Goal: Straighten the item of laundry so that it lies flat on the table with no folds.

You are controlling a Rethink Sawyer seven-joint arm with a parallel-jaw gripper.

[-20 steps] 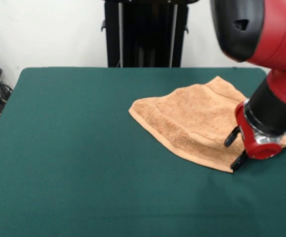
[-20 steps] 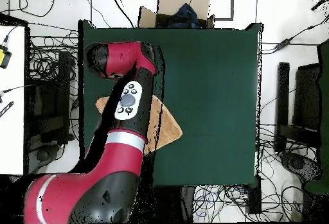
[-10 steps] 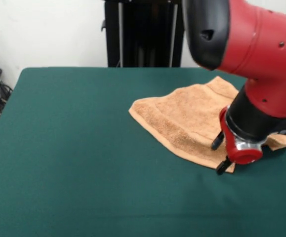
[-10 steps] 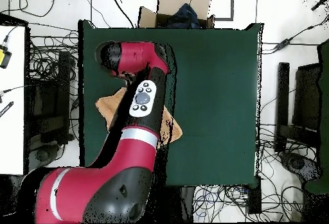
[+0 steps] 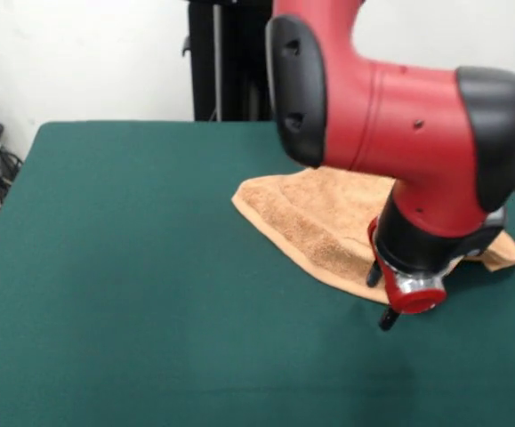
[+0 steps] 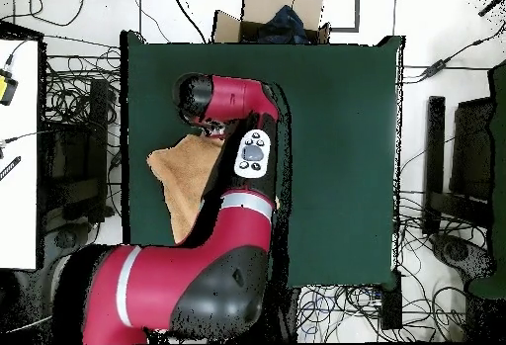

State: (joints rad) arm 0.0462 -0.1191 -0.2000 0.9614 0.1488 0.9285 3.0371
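— Dark green worktop (image 5: 132, 267): location of orange-tan towel (image 5: 315, 218)?
— Rumpled, toward one end, partly under red arm (image 5: 399, 124).
— Gripper (image 5: 380, 296)?
— Jaws parted at towel's near edge, gripping nothing visible.

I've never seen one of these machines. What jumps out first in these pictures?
The big red and black arm fills the right of the front view, its gripper low at the near edge of a rumpled orange-tan towel. The towel lies on a wide dark green table. From above, tangled cables surround the table.
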